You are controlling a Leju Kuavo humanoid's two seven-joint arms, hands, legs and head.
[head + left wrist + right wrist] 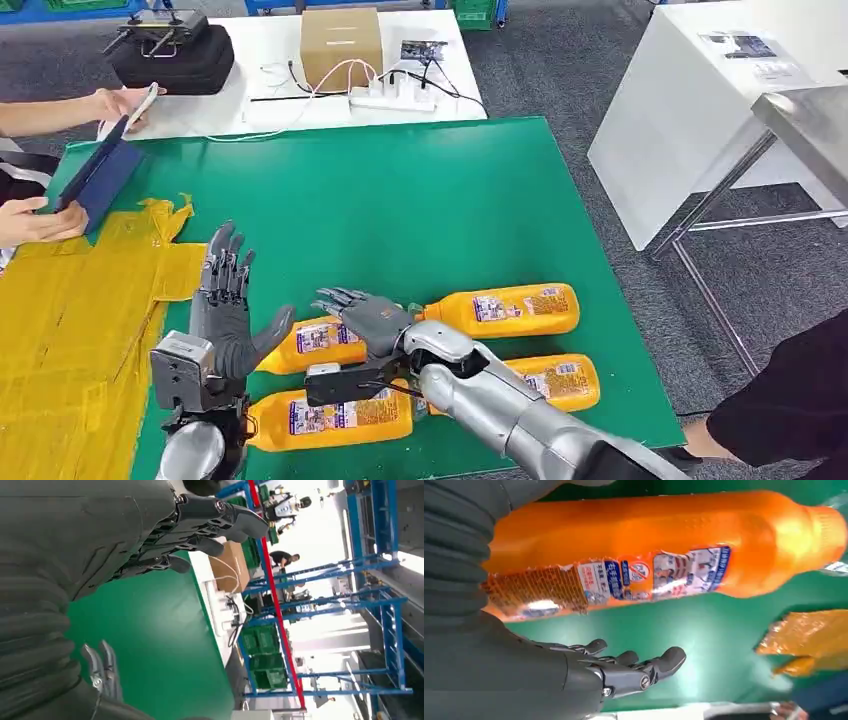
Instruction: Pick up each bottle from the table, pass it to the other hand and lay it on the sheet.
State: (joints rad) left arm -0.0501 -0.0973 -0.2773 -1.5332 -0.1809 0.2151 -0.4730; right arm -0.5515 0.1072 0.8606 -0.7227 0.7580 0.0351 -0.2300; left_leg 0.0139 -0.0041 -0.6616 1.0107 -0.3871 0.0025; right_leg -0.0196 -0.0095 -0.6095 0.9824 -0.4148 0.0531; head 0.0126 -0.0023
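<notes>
Several orange bottles with printed labels lie on the green table [420,190]: one [510,308] at the right, one [560,380] nearer the front edge, one [325,338] between my hands and one [330,418] under my right forearm. My right hand [365,315] hovers open, fingers spread, just above the middle bottle [649,555], holding nothing. My left hand [225,300] stands open with fingers pointing up, to the left of that bottle. The yellow sheet [70,320] covers the table's left side, with no bottle on it.
A person at the far left holds a dark tablet [95,180] and a phone over the sheet's far corner. Another person in dark clothes [790,400] stands at the front right. Behind the green table a white table carries a cardboard box [340,45], a power strip [395,97] and a black case [170,55].
</notes>
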